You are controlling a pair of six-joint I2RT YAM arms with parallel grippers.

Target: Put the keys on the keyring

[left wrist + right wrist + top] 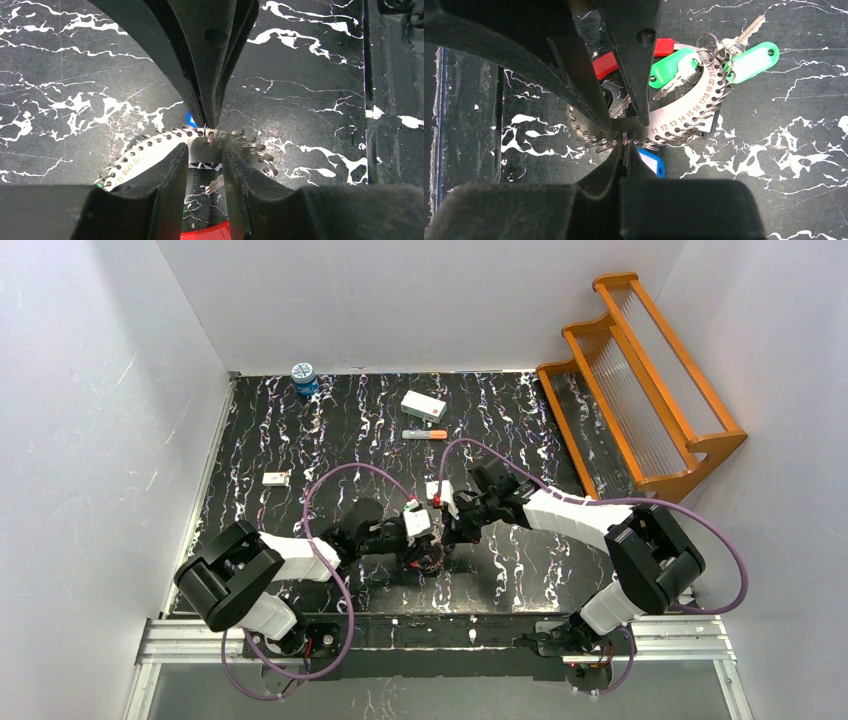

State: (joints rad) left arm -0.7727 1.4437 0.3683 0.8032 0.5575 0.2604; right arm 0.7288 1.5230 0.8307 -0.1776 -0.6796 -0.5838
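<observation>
The keyring (684, 115), a curved white band stamped with numbers and edged with small wire loops, is held up off the black marbled table (774, 150), at mid-width and toward the near edge, at both arms' tips. The left gripper (205, 150) reaches in from the left; its fingers (167, 185) stand apart, one on each side of a short section of the band. Whether they press on it cannot be told. The right gripper (625, 147) reaches in from the right with its fingertips together, pinched on one small wire loop at the band's edge. The keys (679, 75) are bunched at one end of the band, silver blades overlapping two green tags (754, 60), with a red piece (606, 65) beside them. A blue tag (651, 161) shows just under the band beside the right fingertips. An orange-tipped marker (425, 434) and a white box (423, 403) lie farther back, well apart from the keyring.
</observation>
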